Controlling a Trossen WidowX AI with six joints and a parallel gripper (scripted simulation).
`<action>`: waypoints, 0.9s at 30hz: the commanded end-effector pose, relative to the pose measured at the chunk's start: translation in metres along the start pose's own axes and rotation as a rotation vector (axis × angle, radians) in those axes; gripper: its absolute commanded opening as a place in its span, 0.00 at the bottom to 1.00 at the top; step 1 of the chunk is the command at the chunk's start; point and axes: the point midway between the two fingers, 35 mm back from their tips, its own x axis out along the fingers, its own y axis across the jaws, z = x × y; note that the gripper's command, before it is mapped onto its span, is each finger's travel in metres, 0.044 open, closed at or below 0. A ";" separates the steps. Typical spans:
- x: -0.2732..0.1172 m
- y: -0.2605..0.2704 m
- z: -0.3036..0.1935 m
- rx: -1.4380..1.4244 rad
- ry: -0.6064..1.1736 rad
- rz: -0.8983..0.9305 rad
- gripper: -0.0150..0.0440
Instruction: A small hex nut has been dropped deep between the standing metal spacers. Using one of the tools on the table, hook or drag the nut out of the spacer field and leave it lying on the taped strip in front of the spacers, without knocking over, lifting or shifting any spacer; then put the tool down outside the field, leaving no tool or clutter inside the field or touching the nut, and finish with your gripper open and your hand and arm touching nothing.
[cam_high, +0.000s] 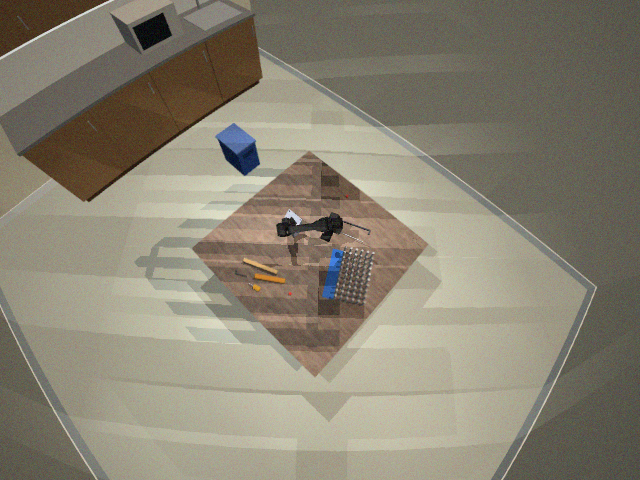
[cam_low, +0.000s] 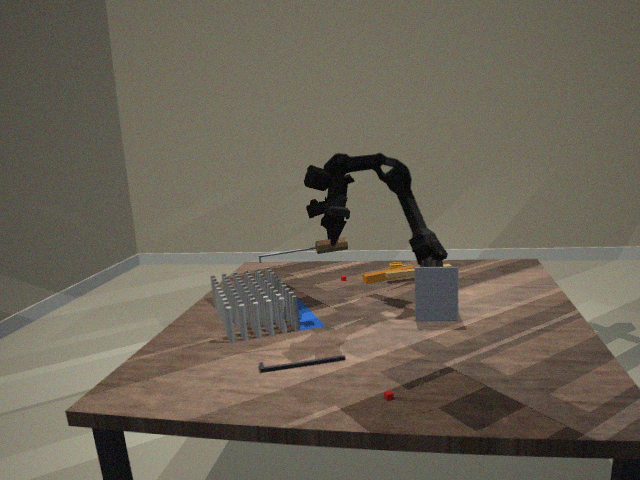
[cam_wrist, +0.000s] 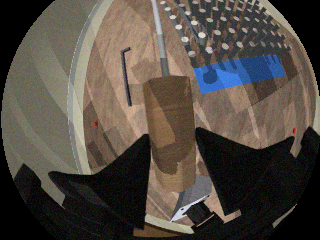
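My gripper (cam_high: 326, 237) (cam_low: 334, 242) (cam_wrist: 172, 135) is shut on the wooden handle (cam_low: 321, 247) (cam_wrist: 169, 105) of a hook tool, held in the air above the table. Its thin metal rod (cam_low: 286, 252) (cam_wrist: 158, 30) points away from the handle; the exterior view shows a short downturned tip. The upright grey spacers (cam_high: 356, 276) (cam_low: 241, 320) (cam_wrist: 201, 35) stand in rows. The blue taped strip (cam_high: 331, 281) (cam_low: 310, 317) (cam_wrist: 245, 77) lies along their front, with a dark shadow-like patch at one end. The nut cannot be made out.
A black L-shaped bar (cam_high: 356, 227) (cam_low: 302, 363) (cam_wrist: 126, 80) lies beside the field. A grey upright panel (cam_low: 436, 294) stands near the arm's base. A wooden stick (cam_high: 260, 266) and orange bar (cam_high: 269, 278) lie across the table. Small red cubes (cam_low: 388, 395) (cam_low: 343, 278) lie apart.
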 end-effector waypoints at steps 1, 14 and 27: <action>-0.009 -0.031 -0.002 -0.025 -0.014 0.004 0.25; -0.020 -0.126 -0.026 -0.094 -0.017 0.000 0.25; -0.029 -0.203 -0.077 -0.186 0.005 -0.034 0.25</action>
